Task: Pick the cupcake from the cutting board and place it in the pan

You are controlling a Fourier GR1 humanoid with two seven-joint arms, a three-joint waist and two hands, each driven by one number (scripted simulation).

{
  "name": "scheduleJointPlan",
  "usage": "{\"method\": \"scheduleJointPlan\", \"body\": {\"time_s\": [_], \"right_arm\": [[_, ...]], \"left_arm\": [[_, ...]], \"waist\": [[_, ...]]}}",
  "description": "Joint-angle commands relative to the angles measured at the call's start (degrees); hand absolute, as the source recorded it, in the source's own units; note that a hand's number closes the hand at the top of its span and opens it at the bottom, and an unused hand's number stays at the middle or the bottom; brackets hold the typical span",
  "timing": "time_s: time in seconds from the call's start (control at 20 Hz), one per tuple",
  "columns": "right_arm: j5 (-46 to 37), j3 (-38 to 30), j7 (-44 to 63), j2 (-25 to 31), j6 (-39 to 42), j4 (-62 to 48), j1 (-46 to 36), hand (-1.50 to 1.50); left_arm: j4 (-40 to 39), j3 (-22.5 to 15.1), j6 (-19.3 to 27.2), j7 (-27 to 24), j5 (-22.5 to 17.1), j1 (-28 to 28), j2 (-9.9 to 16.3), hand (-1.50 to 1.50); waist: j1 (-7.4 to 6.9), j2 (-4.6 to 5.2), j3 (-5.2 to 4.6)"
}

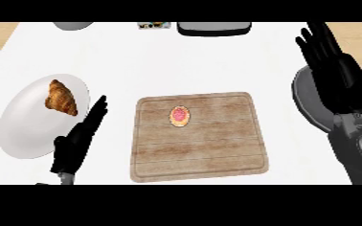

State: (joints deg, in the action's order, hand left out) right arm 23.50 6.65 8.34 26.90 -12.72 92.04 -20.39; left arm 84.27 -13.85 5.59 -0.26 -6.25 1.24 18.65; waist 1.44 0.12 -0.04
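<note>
I see the cupcake (180, 116) sitting on the cutting board (201, 160), left of its middle. My left hand (76, 143) hovers open between the board and a white plate (28, 129) holding a croissant (62, 97). My right hand (326, 60) is open above the grey pan (305, 100) at the right edge

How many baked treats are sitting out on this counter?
2. A cupcake sits on the wooden cutting board in the middle; a croissant lies on the white plate at left. None seem hidden.
</note>
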Motion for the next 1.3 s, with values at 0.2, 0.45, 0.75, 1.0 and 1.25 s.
{"method": "scheduleJointPlan", "body": {"time_s": [0.2,0.45,0.75,1.0,1.25], "right_arm": [[-21.0,19.2,5.2,-0.4,-0.7,-4.4,-15.7,1.50],[-43.2,27.4,7.5,2.6,-6.4,-9.8,-22.2,-1.50],[-54.0,36.2,13.1,-11.4,-5.8,-17.6,-28.6,-1.50],[-54.6,44.7,29.4,-11.3,15.7,-23.6,-33.6,-1.50],[-53.2,49.1,44.6,-20.1,33.5,-29.6,-39.9,-1.50]], "left_arm": [[1.5,-0.9,-3.2,3.6,-5.8,-6.6,-5.8,0.00],[1.8,-2.6,-3.9,7.6,-8.7,-6.7,-9.1,0.00],[5.3,-0.9,-1.0,12.6,-9.8,-6.0,-9.2,0.00],[3.1,0.1,-4.2,10.7,-11.5,-5.8,-7.9,0.00],[2.7,-0.5,-3.3,12.1,-10.8,-7.3,-8.8,0.00]], "waist": [[-6.09,0.65,-0.54],[-5.61,0.33,-0.35],[-3.44,-0.17,-0.03],[-4.01,-0.64,-0.47],[-4.02,-0.67,-0.43]]}}
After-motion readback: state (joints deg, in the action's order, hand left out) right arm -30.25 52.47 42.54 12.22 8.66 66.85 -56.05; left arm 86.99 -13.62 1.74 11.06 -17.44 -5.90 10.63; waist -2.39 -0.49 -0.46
